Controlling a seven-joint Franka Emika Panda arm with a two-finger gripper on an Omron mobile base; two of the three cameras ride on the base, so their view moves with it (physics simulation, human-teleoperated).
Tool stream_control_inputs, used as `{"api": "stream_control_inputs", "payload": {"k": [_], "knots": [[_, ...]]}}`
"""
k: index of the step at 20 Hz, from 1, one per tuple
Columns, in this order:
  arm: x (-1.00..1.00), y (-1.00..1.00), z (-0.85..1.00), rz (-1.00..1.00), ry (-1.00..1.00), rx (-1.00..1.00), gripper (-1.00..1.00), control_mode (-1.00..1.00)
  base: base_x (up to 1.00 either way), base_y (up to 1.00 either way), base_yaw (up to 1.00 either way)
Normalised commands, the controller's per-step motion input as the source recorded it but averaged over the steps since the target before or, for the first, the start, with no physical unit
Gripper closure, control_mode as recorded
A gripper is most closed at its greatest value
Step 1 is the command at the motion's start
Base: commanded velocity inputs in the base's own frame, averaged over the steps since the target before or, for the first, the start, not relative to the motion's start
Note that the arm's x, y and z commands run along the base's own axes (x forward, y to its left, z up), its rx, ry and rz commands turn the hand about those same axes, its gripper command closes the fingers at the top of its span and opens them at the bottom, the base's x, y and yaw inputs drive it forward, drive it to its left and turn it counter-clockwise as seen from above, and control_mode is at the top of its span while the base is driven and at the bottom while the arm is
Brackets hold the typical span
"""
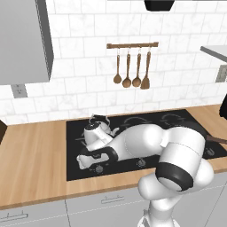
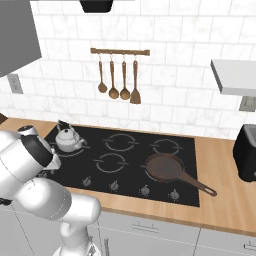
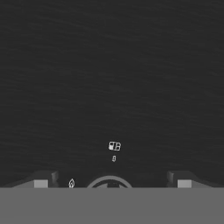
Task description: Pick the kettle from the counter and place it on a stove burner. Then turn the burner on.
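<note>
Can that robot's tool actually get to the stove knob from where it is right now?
Probably yes. The tool hangs open just above a knob on the black cooktop, a finger on either side, nothing between. The kettle stands further back.

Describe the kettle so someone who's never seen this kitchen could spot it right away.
Find the black glass cooktop set into the wooden counter, below the rack of hanging wooden utensils. At its back left corner sits the kettle. It is small, squat and silvery-white with an arched handle, unlike the flat dark frying pan towards the cooktop's right front.
</note>
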Motion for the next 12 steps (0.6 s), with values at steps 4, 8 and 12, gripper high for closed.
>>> {"api": "stream_control_inputs", "payload": {"k": [4, 8, 12], "knots": [[0.0, 0.0, 0.0, 0.0, 0.0, 0.0, 1.0, -1.0, 0.0, 0.0, 0.0], [0.0, 0.0, 0.0, 0.0, 0.0, 0.0, 1.0, -1.0, 0.0, 0.0, 0.0], [0.0, 0.0, 0.0, 0.0, 0.0, 0.0, 1.0, -1.0, 0.0, 0.0, 0.0]]}}
